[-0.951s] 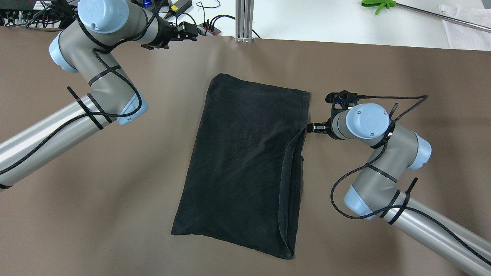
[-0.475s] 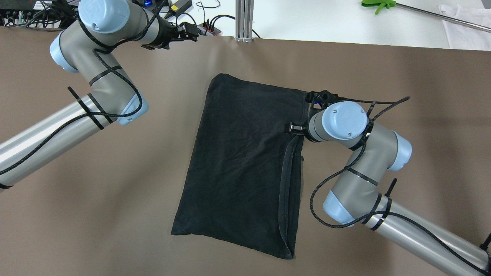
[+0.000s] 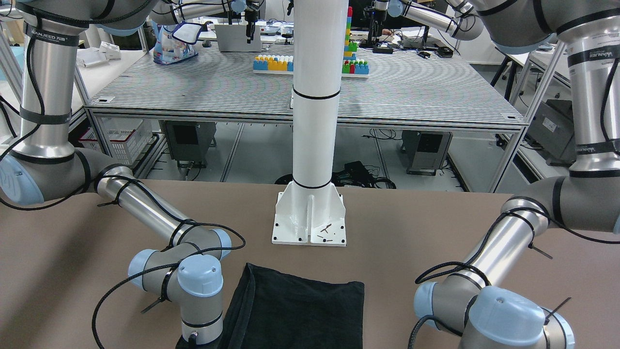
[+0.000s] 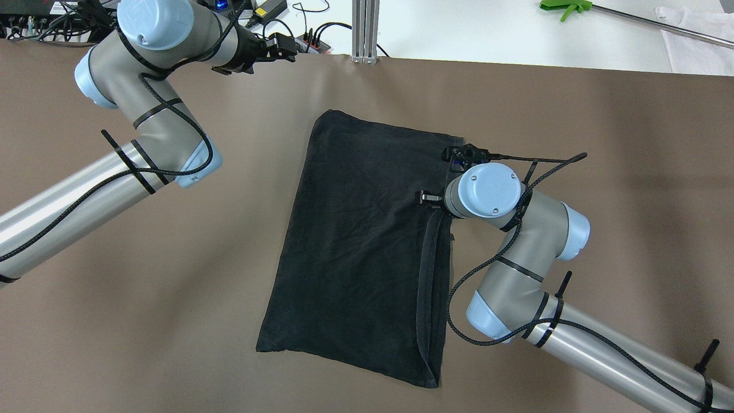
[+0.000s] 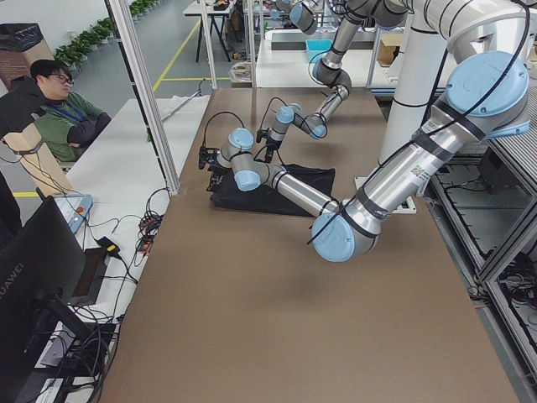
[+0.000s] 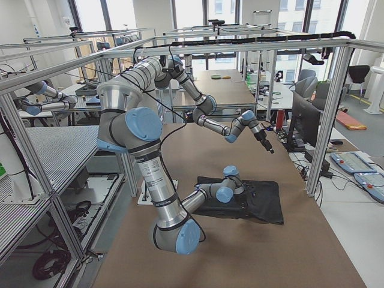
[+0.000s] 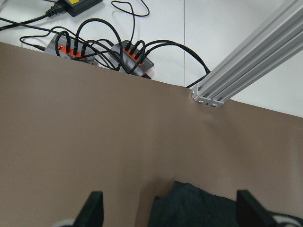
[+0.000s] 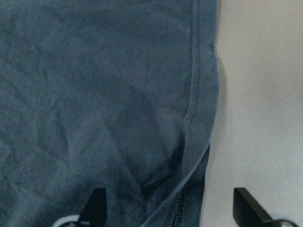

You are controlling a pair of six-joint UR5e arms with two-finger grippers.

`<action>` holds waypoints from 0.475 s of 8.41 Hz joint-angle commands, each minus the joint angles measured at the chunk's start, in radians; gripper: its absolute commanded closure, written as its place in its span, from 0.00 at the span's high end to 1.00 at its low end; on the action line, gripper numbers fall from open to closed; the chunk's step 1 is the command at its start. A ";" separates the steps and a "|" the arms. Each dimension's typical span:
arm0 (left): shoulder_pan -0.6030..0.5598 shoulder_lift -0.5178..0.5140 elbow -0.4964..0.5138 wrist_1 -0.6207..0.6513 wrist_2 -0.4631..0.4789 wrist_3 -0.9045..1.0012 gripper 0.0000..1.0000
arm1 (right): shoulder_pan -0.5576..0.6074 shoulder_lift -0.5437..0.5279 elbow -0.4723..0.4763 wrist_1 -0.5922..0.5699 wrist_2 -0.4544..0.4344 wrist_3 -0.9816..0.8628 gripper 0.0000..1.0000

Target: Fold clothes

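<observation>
The black garment (image 4: 361, 246) lies flat on the brown table (image 4: 172, 287), folded lengthwise, with a hemmed flap along its right side. My right gripper (image 4: 423, 198) hovers over the garment's right edge near its far end. The right wrist view shows the gripper (image 8: 170, 210) open, its fingertips (image 8: 97, 208) wide apart, the cloth (image 8: 94, 94) and its hem below. My left gripper (image 4: 282, 48) is open and empty at the table's far edge. The left wrist view shows that gripper (image 7: 170, 210) beyond the garment's far left corner (image 7: 189, 208).
An aluminium post (image 4: 364, 28) stands at the table's far edge, with power strips and cables (image 7: 94, 47) beside it. The white pillar's base (image 3: 310, 218) sits on the robot's side of the garment. A green tool (image 4: 565, 8) lies on the white bench beyond.
My right gripper has moved left, from just off the garment's right edge to over the cloth. The left arm and the garment have not moved.
</observation>
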 commanded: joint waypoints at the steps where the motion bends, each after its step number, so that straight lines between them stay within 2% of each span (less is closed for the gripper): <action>1: 0.001 -0.001 0.000 0.000 0.001 -0.001 1.00 | -0.002 -0.019 0.004 -0.001 0.004 -0.010 0.94; 2: 0.006 -0.005 0.000 0.001 0.005 -0.001 1.00 | -0.002 -0.041 0.014 -0.004 0.010 -0.010 0.94; 4: 0.021 -0.010 0.000 0.002 0.014 -0.004 1.00 | -0.002 -0.158 0.129 -0.012 0.018 -0.013 0.94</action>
